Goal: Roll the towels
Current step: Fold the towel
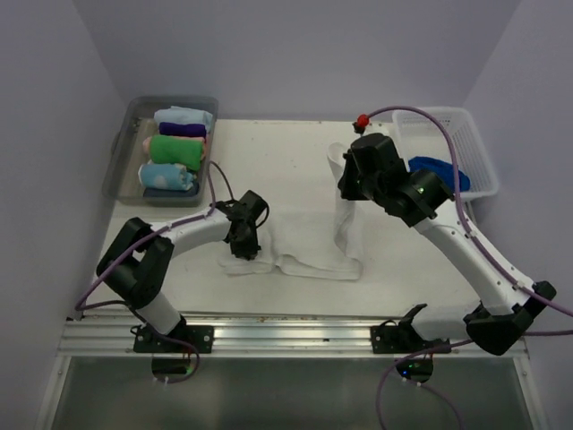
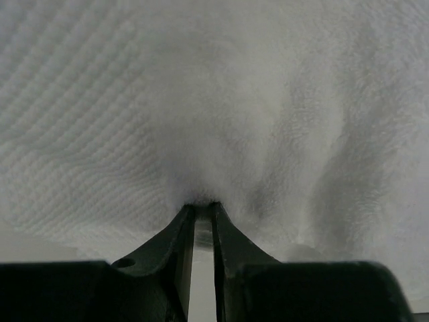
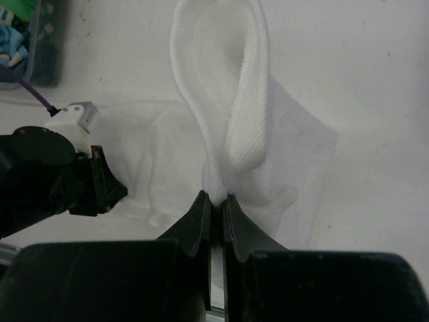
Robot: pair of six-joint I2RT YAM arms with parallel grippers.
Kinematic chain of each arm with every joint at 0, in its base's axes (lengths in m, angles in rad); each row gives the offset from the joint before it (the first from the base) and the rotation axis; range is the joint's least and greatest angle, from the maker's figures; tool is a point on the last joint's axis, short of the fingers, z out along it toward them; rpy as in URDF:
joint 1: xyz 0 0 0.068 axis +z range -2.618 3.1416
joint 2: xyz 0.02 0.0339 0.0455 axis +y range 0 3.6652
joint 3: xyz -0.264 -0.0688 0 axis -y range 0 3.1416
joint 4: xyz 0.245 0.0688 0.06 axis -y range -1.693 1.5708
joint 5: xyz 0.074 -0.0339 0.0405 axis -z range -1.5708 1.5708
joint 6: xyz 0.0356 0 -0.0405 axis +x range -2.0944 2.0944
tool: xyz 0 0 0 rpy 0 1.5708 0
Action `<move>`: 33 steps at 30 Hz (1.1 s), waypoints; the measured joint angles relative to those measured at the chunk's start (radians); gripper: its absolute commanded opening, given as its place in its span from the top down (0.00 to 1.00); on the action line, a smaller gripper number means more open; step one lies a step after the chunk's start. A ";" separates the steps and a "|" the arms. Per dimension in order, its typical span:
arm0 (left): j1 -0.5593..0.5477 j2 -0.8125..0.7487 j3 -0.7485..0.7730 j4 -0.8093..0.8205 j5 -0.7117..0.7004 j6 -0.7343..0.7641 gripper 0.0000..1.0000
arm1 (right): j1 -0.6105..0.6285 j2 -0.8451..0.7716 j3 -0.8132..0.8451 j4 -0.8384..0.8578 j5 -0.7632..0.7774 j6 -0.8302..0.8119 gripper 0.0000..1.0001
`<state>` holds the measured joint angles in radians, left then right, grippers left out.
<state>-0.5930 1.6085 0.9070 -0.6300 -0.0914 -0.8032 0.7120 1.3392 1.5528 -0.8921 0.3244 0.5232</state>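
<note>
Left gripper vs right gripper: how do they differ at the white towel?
The left gripper is down at table level, slightly open at the left end of the white towel, which lies on the table. The right gripper is raised above the table, and the right end it pinches stands up in a folded loop. Shared: both are at the same towel.

Lit softly and evenly from above, bright with no hard glare. Faint, short shadows under the arms (image 1: pixel 183 233) and beside the lifted towel (image 1: pixel 347 224) near the middle of the tabletop (image 1: pixel 286 152). Overhead view sharp, lines slightly bowed toward its edges. Left wrist view pressed close — weave crisp at upper left, washed out and soft at centre, dark fingers (image 2: pixel 177 241) blurred. Right wrist view clear, whites dim and greyish.
</note>
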 measured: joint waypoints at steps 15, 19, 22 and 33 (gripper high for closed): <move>-0.198 0.174 0.253 0.012 0.053 0.004 0.80 | -0.081 -0.096 0.080 -0.137 0.076 -0.057 1.00; -0.142 0.045 0.255 -0.052 0.047 0.054 0.79 | -0.081 -0.076 0.079 -0.132 0.051 -0.057 1.00; -0.037 -0.070 0.244 -0.068 0.045 0.093 0.79 | -0.078 -0.061 0.077 -0.122 0.026 -0.056 1.00; 0.150 -0.117 0.053 -0.067 0.038 0.138 0.95 | -0.049 -0.019 0.033 -0.056 -0.054 -0.053 1.00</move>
<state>-0.4427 1.4910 0.9604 -0.6968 -0.0536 -0.6651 0.6632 1.3197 1.5856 -0.9482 0.2703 0.4702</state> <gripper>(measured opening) 0.099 0.044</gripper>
